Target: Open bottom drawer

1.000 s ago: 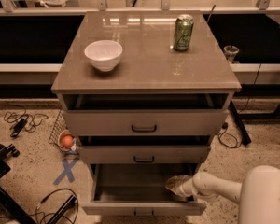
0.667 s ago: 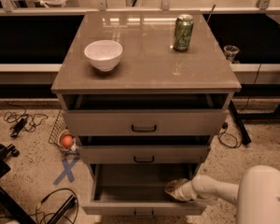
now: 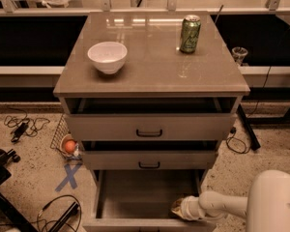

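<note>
Status: bottom drawer stands pulled well out toward the near side. Its bare inner floor is in full view and its front panel sits at the near edge of the frame. I'd call the task essentially done. What may be left is a little more pull, if full extension is wanted, then getting the arm clear.

Tool is low in the near-right corner of that drawer, just behind the front panel, with the white arm coming in from the right. It's shut, but can't tell whether it's clamped on the panel, since that end is hidden. The handle isn't visible either.

Around it:
- Top drawer and middle drawer are each slightly ajar and overhang the far part of the bottom one. A straight lift out of the drawer looks tight.
- On the surface: white bowl at left, green can far right. Neither is in the way.
- On the floor at left: orange ball in a wire basket, blue tape X, loose cables. All are well apart from the drawer's travel.

Nothing I can see blocks the pull path.
</note>
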`<state>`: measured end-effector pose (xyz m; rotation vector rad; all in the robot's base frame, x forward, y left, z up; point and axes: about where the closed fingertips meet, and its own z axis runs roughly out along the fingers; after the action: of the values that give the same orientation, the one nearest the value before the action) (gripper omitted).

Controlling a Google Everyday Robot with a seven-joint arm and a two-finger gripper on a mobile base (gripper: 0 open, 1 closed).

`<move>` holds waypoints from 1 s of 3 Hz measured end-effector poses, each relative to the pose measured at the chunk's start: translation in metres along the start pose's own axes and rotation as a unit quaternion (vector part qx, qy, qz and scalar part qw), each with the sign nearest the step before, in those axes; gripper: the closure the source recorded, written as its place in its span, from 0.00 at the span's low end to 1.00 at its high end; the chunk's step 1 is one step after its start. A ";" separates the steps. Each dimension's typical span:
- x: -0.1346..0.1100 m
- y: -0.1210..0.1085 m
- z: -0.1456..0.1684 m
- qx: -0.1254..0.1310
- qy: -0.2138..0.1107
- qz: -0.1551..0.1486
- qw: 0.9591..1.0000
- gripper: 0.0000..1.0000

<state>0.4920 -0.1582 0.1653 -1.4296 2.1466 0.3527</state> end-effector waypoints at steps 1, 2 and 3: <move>0.008 0.038 -0.022 -0.009 0.009 -0.002 1.000 1.00; 0.011 0.069 -0.047 -0.016 0.005 -0.014 1.000 1.00; 0.011 0.069 -0.047 -0.016 0.005 -0.015 1.000 0.85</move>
<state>0.4126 -0.1613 0.1930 -1.4820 2.1345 0.3729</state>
